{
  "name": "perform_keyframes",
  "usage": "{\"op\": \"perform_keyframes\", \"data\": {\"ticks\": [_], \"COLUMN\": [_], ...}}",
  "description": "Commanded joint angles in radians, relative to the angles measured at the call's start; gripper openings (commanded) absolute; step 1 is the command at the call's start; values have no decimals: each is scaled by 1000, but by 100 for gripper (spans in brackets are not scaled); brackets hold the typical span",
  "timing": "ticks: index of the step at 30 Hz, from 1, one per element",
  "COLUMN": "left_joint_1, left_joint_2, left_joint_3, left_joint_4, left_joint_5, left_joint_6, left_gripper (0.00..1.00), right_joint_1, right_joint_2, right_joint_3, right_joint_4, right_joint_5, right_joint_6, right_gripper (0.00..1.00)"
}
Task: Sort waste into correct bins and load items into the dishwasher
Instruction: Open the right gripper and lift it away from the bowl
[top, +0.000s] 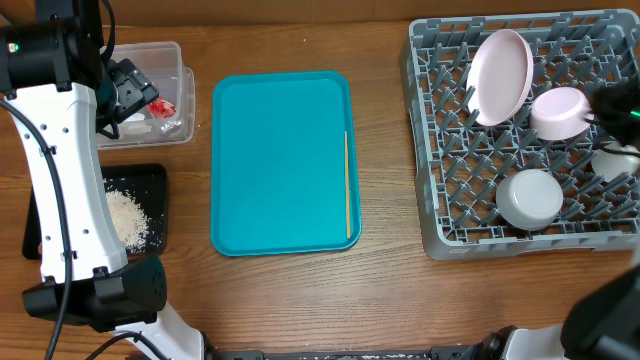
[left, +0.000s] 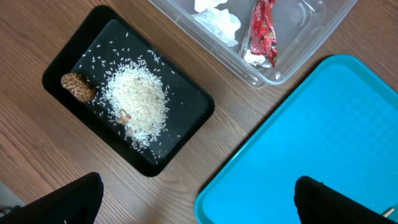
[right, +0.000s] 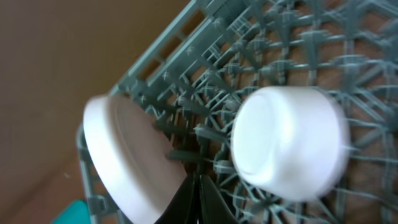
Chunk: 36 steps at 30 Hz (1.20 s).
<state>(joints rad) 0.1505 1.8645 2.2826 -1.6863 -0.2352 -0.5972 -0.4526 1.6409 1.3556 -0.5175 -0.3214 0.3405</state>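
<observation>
Four dishes stand in the grey rack (top: 445, 150): plate (top: 502, 76), white bowl (top: 560, 112), grey bowl (top: 530, 198), cup (top: 612, 165). The stick (top: 347, 185) lies on the teal tray (top: 280, 160). Only the left wrist view shows the brown lump (left: 78, 87) beside rice (left: 137, 102) in the black tray (left: 189, 115), with the left tool (left: 196, 208) spread wide apart. The right wrist view shows the right tool (right: 198, 202) pinched together, empty, beside the plate.

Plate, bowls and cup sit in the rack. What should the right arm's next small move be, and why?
Probably lift the right gripper clear of the rack and head toward the wooden stick. It is shut on nothing beside the plate, and the stick, lying at the right edge of the teal tray, looks like the only item not yet loaded.
</observation>
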Motion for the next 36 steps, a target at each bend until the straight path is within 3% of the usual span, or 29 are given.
{"op": "perform_keyframes", "data": {"ticks": [1, 4, 9, 27, 36], "left_joint_1": [0, 0, 0, 0, 0], "left_joint_2": [-19, -19, -19, -19, -19], "left_joint_3": [-7, -7, -7, -7, -7], "left_joint_4": [0, 0, 0, 0, 0], "left_joint_5": [3, 3, 3, 3, 3], "left_joint_6": [-12, -12, -12, -12, -12], "left_gripper": [100, 100, 100, 100, 100], "right_joint_1": [129, 209, 242, 154, 146], "right_joint_2": [71, 109, 158, 235, 239], "right_joint_3": [2, 2, 2, 1, 50], "right_joint_4": [16, 29, 55, 56, -34], "right_joint_5": [346, 566, 663, 537, 699], "right_joint_6": [-88, -92, -130, -132, -130], "right_gripper": [4, 4, 4, 4, 4]}}
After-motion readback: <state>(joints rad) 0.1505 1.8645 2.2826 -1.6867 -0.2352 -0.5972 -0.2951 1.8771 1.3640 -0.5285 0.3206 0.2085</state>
